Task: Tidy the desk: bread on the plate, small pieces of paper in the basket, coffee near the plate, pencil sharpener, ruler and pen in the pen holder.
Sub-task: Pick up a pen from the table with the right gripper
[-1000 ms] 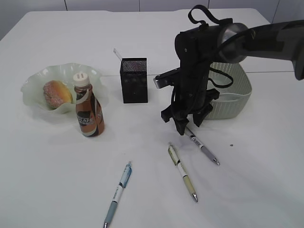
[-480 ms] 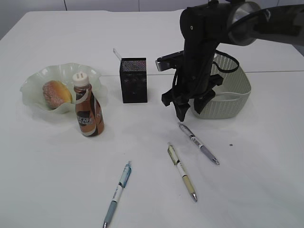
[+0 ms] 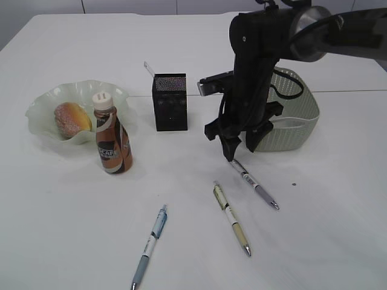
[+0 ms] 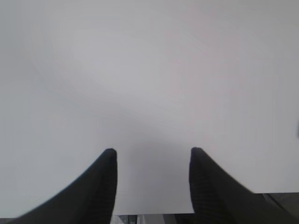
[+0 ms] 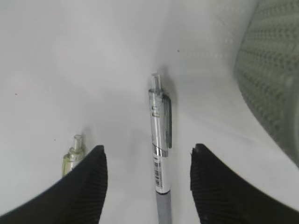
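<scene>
Grey-grip clear-barrel ballpoint pen (image 5: pixel 160 154) lies flat on white worktop (image 3: pixel 72 217), centred between spread fingers of right hand (image 3: pixel 235 151), untouched. Likely light, stiff, slick; pinch mid-barrel near the clip. Left hand (image 4: pixel 152 156) released, over bare worktop. Beyond, black mesh pen holder (image 3: pixel 170 101). Versus half a second ago, right hand rose higher over pen's top end.

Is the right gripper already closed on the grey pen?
No, in the right wrist view the grey pen lies on the table between the open fingers of the right gripper, untouched.

bread (image 3: pixel 72 119) on plate (image 3: pixel 42 107), coffee (image 3: pixel 112 141) seemingly touching
</scene>
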Controlling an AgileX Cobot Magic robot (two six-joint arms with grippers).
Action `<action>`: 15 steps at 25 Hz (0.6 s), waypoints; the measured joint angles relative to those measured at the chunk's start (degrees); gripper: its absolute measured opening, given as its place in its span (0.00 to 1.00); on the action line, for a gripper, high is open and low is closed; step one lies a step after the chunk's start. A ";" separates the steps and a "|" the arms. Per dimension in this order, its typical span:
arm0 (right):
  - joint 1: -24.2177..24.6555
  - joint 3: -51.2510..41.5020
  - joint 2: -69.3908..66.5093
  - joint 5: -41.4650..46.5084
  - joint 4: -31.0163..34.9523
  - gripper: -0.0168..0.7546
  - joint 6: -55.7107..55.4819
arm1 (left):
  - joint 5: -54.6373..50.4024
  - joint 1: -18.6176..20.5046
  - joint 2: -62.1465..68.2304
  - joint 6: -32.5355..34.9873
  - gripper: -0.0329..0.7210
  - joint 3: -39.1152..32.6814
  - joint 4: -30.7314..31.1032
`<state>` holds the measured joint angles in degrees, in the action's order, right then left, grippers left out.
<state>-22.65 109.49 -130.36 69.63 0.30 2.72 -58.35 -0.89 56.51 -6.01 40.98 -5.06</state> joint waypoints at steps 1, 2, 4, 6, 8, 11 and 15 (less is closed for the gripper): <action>0.00 -0.82 0.00 0.00 0.00 0.56 0.13 | 0.00 0.00 0.00 0.00 0.53 0.00 0.00; 0.00 -1.89 0.00 0.00 0.00 0.56 0.29 | 0.00 0.00 0.00 0.00 0.53 0.00 0.00; 0.00 -3.23 0.00 0.00 0.00 0.56 0.43 | 0.00 0.00 0.00 0.00 0.53 0.00 0.00; 0.00 -3.76 0.00 0.00 0.00 0.56 0.43 | 0.00 0.00 0.00 0.00 0.53 0.00 0.00; 0.00 -3.82 0.00 0.00 0.00 0.56 0.50 | 0.00 0.00 0.00 0.00 0.53 0.00 0.00; 0.00 -3.90 0.00 0.00 0.00 0.56 0.50 | 0.00 0.00 0.00 0.00 0.53 0.00 0.00; 0.00 -3.90 0.00 0.00 0.00 0.56 0.50 | 0.00 0.00 0.00 0.00 0.53 0.00 0.00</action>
<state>-22.65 105.59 -130.36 69.63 0.30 3.22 -58.35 -0.89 56.51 -6.01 40.98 -5.06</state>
